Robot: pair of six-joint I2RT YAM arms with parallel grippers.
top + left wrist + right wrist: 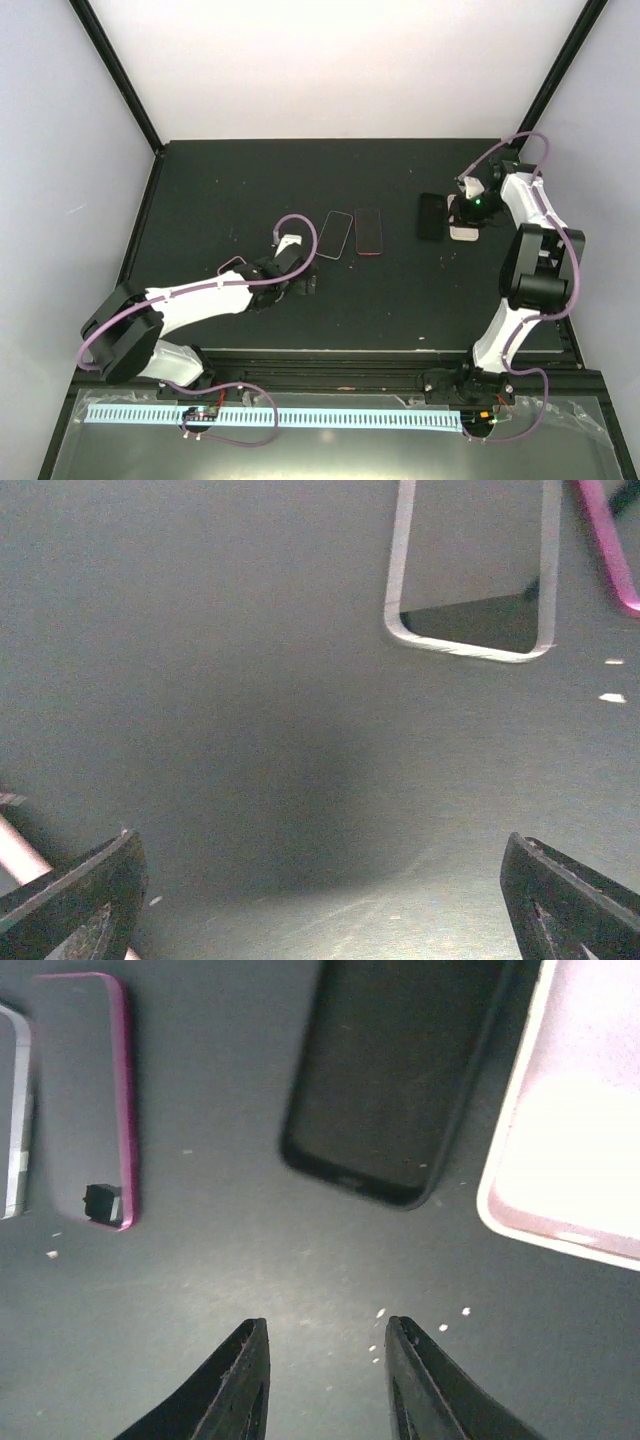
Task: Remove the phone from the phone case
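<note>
The black phone [395, 1070] case lies empty on the tabletop [250, 1260], just beside the pale pink case [580, 1110]. I judge the separation not yet done and the step in hand to be the reach for the phone. My right end effector [325, 1340] hangs near both, jaws partly apart with nothing between them. My left end effector [320, 880] stands wide open and empty, short of a clear case [398, 560] and a pink-rimmed case [85, 1090]. The next move calls for lifting the right end effector away without nudging anything.
</note>
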